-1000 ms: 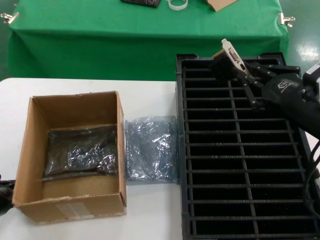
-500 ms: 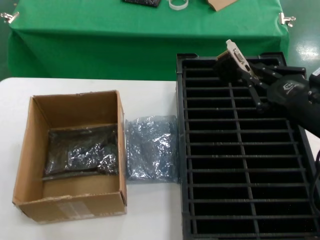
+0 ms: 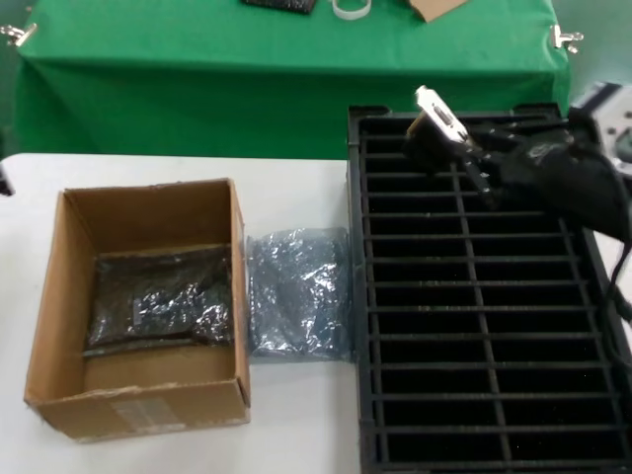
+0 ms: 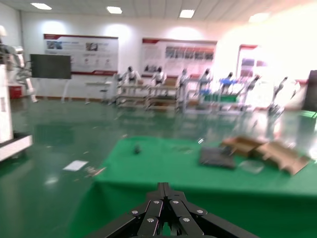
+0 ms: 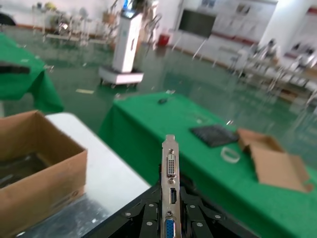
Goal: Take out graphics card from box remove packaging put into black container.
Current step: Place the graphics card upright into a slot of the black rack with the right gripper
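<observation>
Nearest me, the brown box [image 3: 138, 306] sits on the white table [image 3: 296, 415] left of the black tray [image 3: 484, 296], with a shiny bagged item in its bottom. An empty plastic bag [image 3: 299, 293] lies flat between box and tray, touching the tray's edge. Over the tray's far end, my right gripper [image 3: 472, 158] is clamped on the graphics card [image 3: 431, 126], silver bracket [image 5: 169, 193] pointing up. My left gripper [image 4: 166, 229] looks out over the green table [image 4: 198, 173], fingers pressed together, empty.
</observation>
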### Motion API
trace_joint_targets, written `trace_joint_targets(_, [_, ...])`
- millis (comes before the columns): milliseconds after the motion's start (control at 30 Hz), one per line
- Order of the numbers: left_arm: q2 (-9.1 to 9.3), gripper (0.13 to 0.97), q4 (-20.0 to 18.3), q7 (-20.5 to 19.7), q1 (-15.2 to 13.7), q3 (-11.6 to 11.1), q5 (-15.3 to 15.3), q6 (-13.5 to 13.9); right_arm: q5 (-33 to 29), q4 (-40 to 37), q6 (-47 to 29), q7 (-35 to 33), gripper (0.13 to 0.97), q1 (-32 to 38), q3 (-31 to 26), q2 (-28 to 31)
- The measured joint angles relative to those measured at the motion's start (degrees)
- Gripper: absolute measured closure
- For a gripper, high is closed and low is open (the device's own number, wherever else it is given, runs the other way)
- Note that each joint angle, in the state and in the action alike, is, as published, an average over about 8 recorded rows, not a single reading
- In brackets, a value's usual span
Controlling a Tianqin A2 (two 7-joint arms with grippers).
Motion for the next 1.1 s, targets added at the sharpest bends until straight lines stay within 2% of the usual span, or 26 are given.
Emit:
trace_joint_targets(100, [-0.36,0.959,-6.04,2.17,2.23,-1.34,-3.3,-0.9,-1.34,-4.77,-4.39,1.24,0.902,5.35,-2.75,-1.68])
trace_joint_targets(233, [-0.75,0.959,-12.21,3.76,5.13,-2.43,-6.47,-3.16,-2.08,-13.4,-10.19,1.03,0.902,13.41,-6.85,-4.74])
trace_joint_targets(400, [-1.73,0.959,-16.64,0.77,7.57,-1.92,-8.45,-6.9,-1.56,-25.34,-15.24,-1.92,0.902,22.42,-11.03,-8.98])
trace_joint_targets(533, [-2.47,0.959,-17.75,-3.19,8.12,-0.87,-8.8,-9.45,-0.81,-33.18,-16.94,-5.06,0.902,27.31,-13.2,-11.62])
trace_joint_targets(667, [-2.92,0.959,-17.83,-6.33,8.11,-0.14,-8.72,-11.48,-0.57,-37.24,-17.61,-7.16,0.902,30.25,-14.71,-12.85])
trace_joint_targets(1100, [-4.03,0.959,-16.96,-15.63,6.92,2.05,-7.27,-15.62,0.65,-32.69,-22.75,-8.05,0.902,32.94,-16.82,-9.41])
